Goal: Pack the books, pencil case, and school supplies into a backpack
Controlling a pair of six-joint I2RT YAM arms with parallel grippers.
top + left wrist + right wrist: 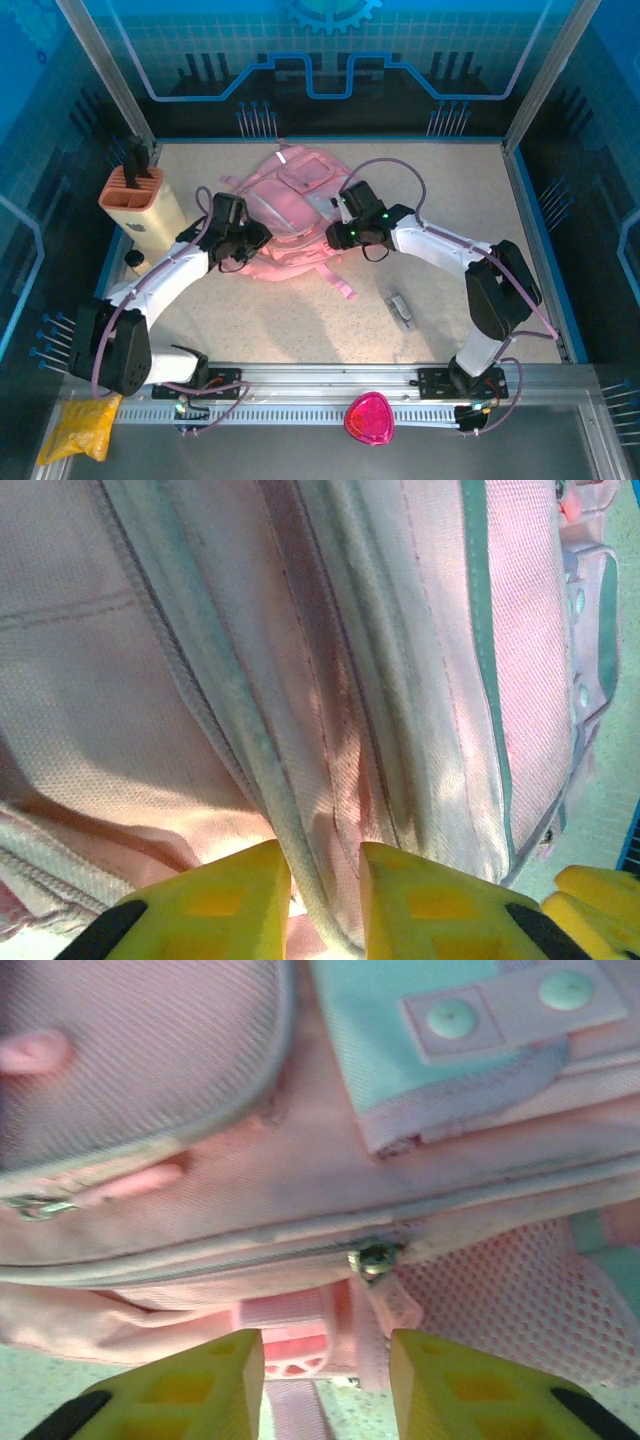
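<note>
Seen from above, the tips of the left gripper [250,238] and right gripper [336,236] are hidden against the pink backpack [290,190], and the grey-white piece [400,307] on the counter [290,325] is too small to identify.

Nearer than the backpack [290,200], the counter [290,325] lay open, save a small grey-white piece [401,308]; a beige knife block [140,205] crowded the backpack's left-arm side.

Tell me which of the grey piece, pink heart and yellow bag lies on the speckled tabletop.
The grey-white piece, out on the speckled tabletop. The pink heart and yellow bag lie off it, down at the grey front ledge.
</note>
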